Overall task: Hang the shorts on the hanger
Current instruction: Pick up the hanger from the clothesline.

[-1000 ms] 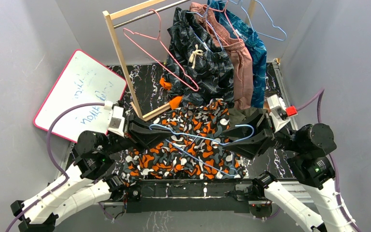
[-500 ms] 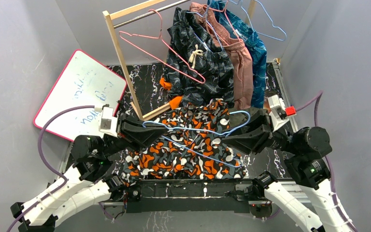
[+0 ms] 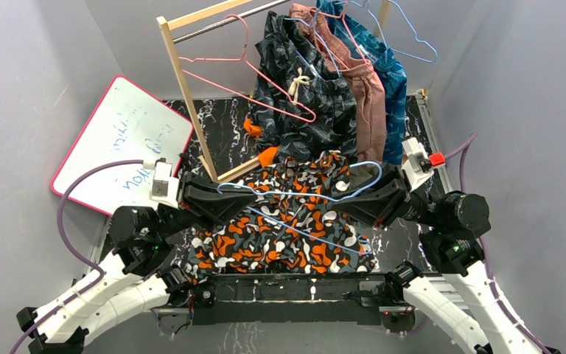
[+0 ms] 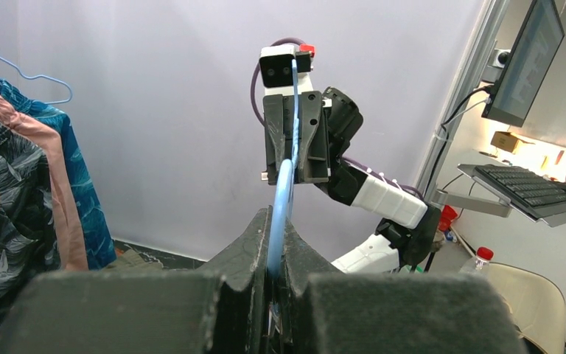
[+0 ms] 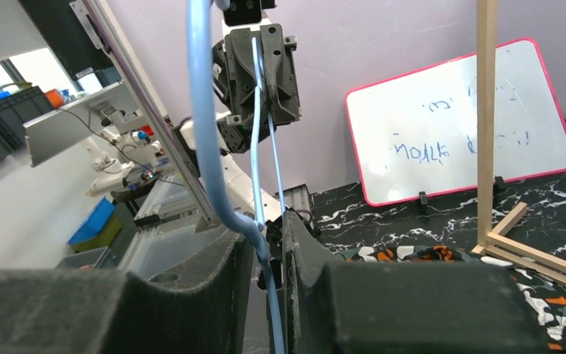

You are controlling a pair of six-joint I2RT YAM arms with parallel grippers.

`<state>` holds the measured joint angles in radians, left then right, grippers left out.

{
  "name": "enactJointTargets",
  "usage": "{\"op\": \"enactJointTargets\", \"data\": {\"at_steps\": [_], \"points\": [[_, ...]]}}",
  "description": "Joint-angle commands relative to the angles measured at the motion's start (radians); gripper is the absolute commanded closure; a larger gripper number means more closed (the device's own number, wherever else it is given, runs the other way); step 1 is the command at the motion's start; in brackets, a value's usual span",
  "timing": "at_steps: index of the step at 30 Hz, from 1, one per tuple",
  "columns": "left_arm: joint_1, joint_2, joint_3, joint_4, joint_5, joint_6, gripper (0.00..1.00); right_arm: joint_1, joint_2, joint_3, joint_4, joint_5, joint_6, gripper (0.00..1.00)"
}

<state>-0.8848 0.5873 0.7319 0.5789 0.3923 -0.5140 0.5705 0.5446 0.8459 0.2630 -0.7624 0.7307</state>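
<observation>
left jaws were clenched on the hanger (image 4: 281, 214) wire; right jaws straddled its hook end, clamp unclear. Hanger hung between both jaws, shorts (image 3: 265, 251) flat on bench (image 3: 221, 125) below them. Step looked like hanger positioning. Next probably needed: firm right grip, then feed the bar into the shorts.

Likely lab: monitor (image 4: 534, 63), keyboard (image 4: 534, 190), blue bin (image 5: 92, 225).

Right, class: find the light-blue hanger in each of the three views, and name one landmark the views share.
Top external: the hanger spans the middle, over the shorts, between both arms' jaws.
Left wrist: the hanger rises at centre from the near jaws.
Right wrist: the hanger curves down left of centre into the near jaws.
Shared landmark: the whiteboard, top and right wrist only.
</observation>
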Motion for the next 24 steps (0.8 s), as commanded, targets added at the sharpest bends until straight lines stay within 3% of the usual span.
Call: {"op": "enactJointTargets", "data": {"at_steps": [1,8,13,16,18,19,23,24], "points": [[0.003,-0.006,0.004,0.065,-0.001,-0.004,1.0,-0.001,0.009,0.002,0.14,0.003,0.064,0.72],[0.003,0.003,-0.006,0.077,-0.002,-0.01,1.0,-0.001,0.031,-0.036,0.247,0.009,0.132,0.67],[0.004,0.011,-0.003,0.079,-0.007,-0.019,1.0,0.0,0.049,-0.036,0.276,-0.009,0.155,0.79],[0.003,0.015,0.001,0.078,-0.007,-0.021,1.0,-0.002,0.048,-0.043,0.295,-0.015,0.165,1.0],[0.003,0.014,0.002,0.061,-0.015,-0.021,1.0,-0.001,0.045,-0.043,0.288,-0.013,0.162,1.0],[0.003,0.012,0.006,0.038,-0.021,-0.015,0.91,0.0,0.039,-0.039,0.274,-0.008,0.15,1.0],[0.004,-0.029,0.009,-0.142,-0.101,0.047,0.05,0.0,-0.006,0.04,0.014,0.099,-0.04,1.0],[0.004,-0.046,0.007,-0.213,-0.149,0.072,0.02,-0.001,-0.017,0.071,-0.112,0.149,-0.106,1.0]]}}
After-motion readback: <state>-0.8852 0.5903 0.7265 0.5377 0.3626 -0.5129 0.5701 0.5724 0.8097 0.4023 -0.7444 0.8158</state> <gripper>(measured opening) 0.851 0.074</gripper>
